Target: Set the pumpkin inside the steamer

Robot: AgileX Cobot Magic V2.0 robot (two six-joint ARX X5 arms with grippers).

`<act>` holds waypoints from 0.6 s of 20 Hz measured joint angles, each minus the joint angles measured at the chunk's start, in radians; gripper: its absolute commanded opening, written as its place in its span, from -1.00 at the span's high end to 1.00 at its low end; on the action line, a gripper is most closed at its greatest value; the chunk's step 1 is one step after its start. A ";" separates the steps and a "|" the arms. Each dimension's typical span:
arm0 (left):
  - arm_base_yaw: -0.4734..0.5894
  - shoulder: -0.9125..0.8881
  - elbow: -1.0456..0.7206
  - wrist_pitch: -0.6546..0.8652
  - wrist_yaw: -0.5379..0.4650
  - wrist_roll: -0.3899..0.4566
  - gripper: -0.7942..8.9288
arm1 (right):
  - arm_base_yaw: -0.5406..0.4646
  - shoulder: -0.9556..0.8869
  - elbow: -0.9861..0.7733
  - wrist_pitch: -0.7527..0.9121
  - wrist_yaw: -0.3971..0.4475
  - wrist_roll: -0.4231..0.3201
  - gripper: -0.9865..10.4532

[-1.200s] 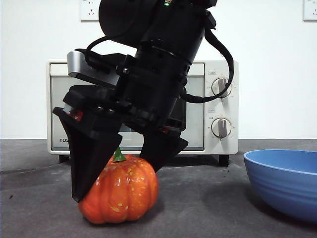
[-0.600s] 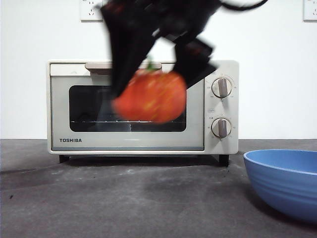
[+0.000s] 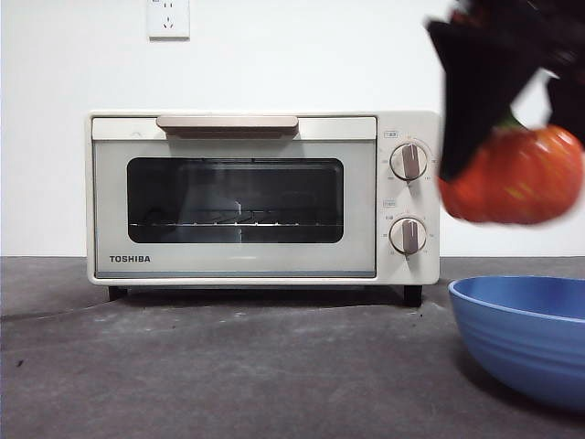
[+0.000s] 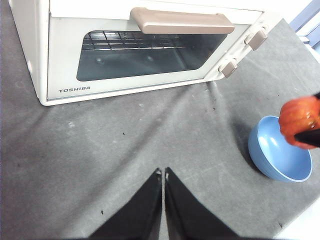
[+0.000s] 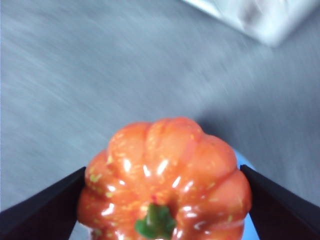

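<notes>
The right end effector [image 3: 512, 137] hangs high in the air at the right side of the front view, its black jaws clamped on either side of the pumpkin [image 3: 514, 176], gripping it with the stem up. The left end effector [image 4: 163, 172] hovers over the counter [image 4: 125, 150] with its jaws pressed together, holding nothing.

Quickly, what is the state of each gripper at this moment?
Left gripper: shut, holding nothing.
Right gripper: shut on the pumpkin, held in the air above the blue bowl.
</notes>
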 measured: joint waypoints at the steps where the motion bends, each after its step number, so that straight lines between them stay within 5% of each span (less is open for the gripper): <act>1: 0.000 0.000 0.000 0.000 0.000 0.000 0.81 | -0.016 -0.009 -0.031 0.008 0.000 0.007 0.10; 12: 0.000 0.000 0.000 0.000 0.000 0.000 0.81 | -0.027 0.031 -0.252 0.193 0.024 0.076 0.08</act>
